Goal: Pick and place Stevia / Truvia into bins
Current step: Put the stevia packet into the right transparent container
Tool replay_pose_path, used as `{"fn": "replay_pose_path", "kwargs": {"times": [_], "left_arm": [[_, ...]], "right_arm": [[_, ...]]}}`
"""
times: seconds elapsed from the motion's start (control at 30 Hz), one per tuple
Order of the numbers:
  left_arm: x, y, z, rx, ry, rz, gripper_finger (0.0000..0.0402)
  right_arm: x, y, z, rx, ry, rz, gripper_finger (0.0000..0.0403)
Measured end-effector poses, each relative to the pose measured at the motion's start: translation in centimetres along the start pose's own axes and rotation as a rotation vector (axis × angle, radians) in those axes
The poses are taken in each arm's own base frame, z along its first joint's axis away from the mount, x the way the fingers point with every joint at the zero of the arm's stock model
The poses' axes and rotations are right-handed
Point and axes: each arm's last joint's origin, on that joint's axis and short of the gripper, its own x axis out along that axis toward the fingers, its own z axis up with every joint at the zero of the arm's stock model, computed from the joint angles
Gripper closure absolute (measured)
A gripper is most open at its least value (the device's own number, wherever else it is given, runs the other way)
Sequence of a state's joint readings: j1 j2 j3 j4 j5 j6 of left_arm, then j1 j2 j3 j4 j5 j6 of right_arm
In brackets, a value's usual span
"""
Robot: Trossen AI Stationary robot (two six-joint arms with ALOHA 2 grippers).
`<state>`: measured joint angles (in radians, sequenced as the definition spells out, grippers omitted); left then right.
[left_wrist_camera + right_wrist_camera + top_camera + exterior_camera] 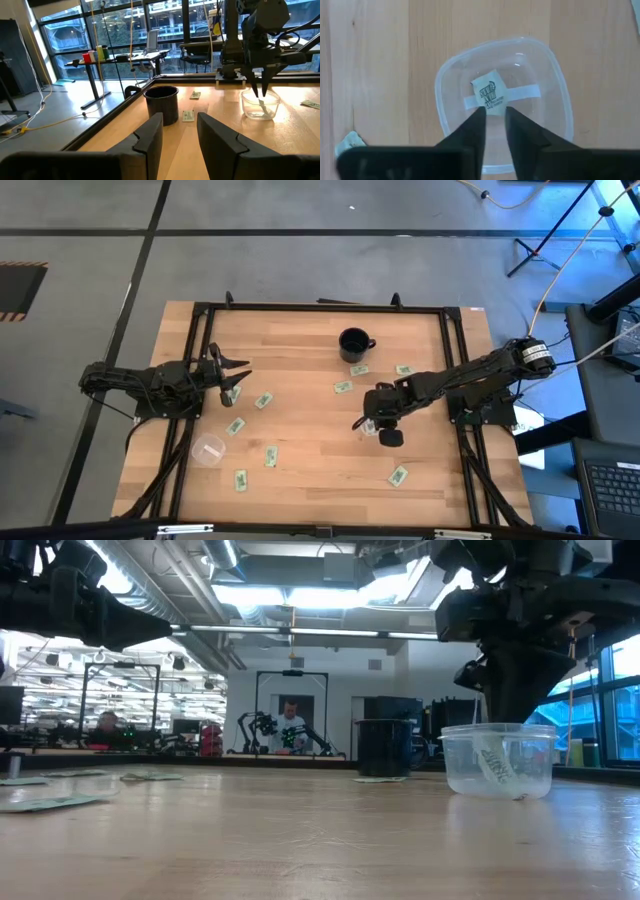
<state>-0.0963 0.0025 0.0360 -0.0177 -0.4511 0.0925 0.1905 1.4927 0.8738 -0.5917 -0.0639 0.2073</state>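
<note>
A clear bin (535, 125) stands on the wooden table right of centre, with one pale green and white Stevia sachet (489, 96) in it, leaning tilted against the inside (493, 760). My right gripper (494, 114) hangs just above this bin, pointing steeply down, its fingers a little apart and empty. A second clear bin (208, 448) stands near the left front. Several more sachets lie flat on the table, such as one (343, 387) near the middle and one (398, 476) at the front right. My left gripper (240, 375) waits open and level at the left side.
A black mug (353, 343) with a handle stands at the far middle of the table, beyond the right gripper. A black frame (320, 307) runs around the table's edges. Bare wood lies between the two arms at the centre front.
</note>
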Motion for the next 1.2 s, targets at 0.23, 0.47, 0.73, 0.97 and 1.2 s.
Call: {"fn": "replay_pose_path", "kwargs": {"times": [0.23,0.47,0.73,0.97,1.2], "left_arm": [[0.0,0.0,0.0,0.000,0.000,0.000,0.0286],[0.0,0.0,0.0,0.000,0.000,0.000,0.0286],[0.0,0.0,0.0,0.000,-0.001,0.000,0.0286],[0.0,0.0,0.0,0.000,0.000,0.000,0.0285],[0.0,0.0,0.0,0.000,0.000,0.000,0.0285]], "right_arm": [[-2.3,-0.4,-0.4,0.062,-0.046,-0.025,0.0273],[-6.1,0.1,-1.1,0.098,-0.166,0.048,0.0271],[-8.3,2.6,-0.7,0.001,-0.331,0.144,0.0271],[-10.1,6.4,0.9,-0.050,-0.398,0.172,0.0271],[-10.5,11.3,2.3,0.017,-0.348,0.058,0.0271]]}}
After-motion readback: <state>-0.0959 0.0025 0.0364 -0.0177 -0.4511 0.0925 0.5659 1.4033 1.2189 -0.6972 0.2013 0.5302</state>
